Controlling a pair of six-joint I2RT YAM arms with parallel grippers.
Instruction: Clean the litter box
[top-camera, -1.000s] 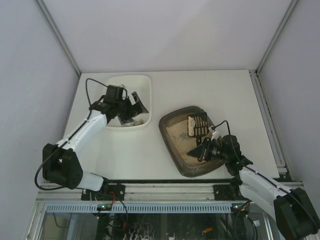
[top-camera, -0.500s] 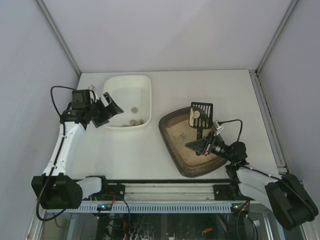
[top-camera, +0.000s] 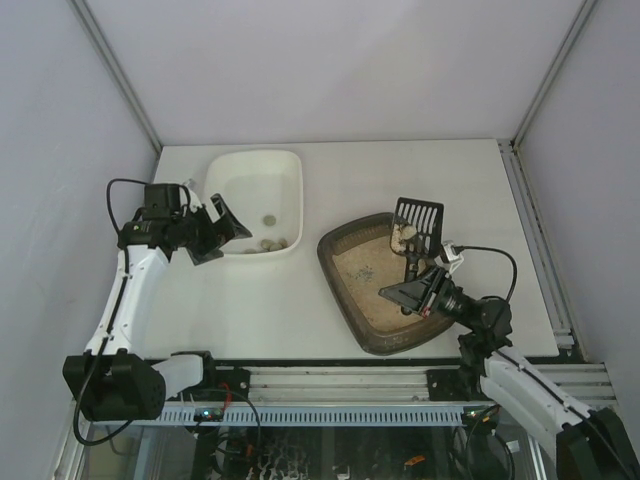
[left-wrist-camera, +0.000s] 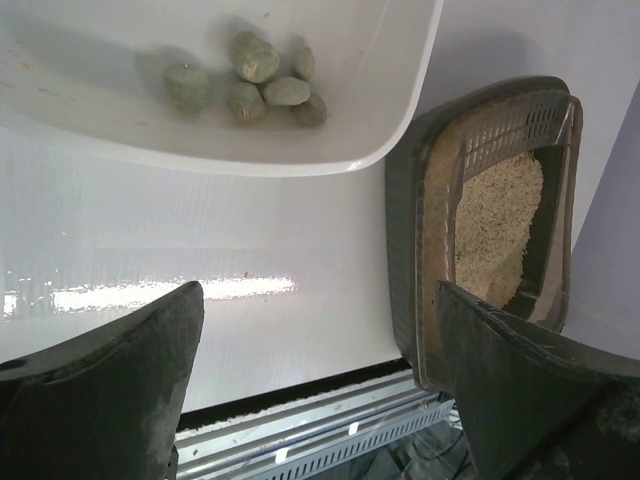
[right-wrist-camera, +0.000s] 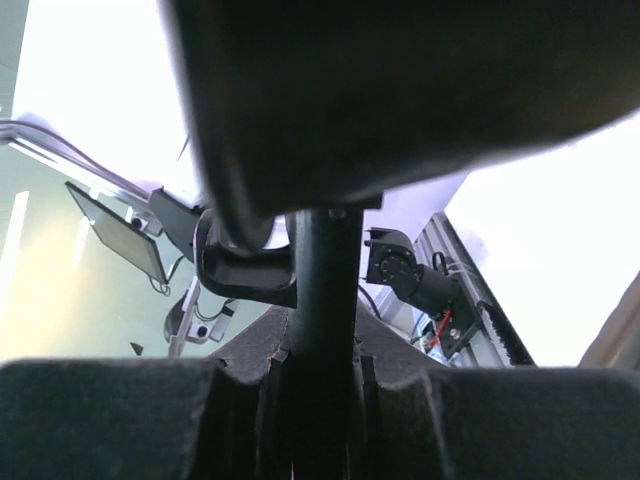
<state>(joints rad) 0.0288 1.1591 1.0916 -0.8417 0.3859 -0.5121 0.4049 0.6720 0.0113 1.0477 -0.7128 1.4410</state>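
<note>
The dark litter box (top-camera: 332, 262) with beige litter sits right of centre; it also shows in the left wrist view (left-wrist-camera: 412, 230). My right gripper (top-camera: 411, 291) is shut on the handle of a black slotted scoop (top-camera: 418, 214), held above the box's far right corner. A pale clump (top-camera: 403, 236) lies in the scoop. In the right wrist view the scoop handle (right-wrist-camera: 322, 300) runs between my closed fingers, my right gripper (right-wrist-camera: 320, 400). My left gripper (top-camera: 217, 229) is open and empty at the white tray's left side; it shows as my left gripper (left-wrist-camera: 320, 395) over bare table.
The white tray (top-camera: 299, 190) stands at the back left and holds several grey-green clumps (left-wrist-camera: 255, 80), also seen from above (top-camera: 270, 241). A metal rail (top-camera: 330, 380) runs along the near table edge. Walls close in the back and both sides.
My left gripper has drawn back from over the white tray to its left side. My right gripper has lifted the scoop out of the litter with a clump.
</note>
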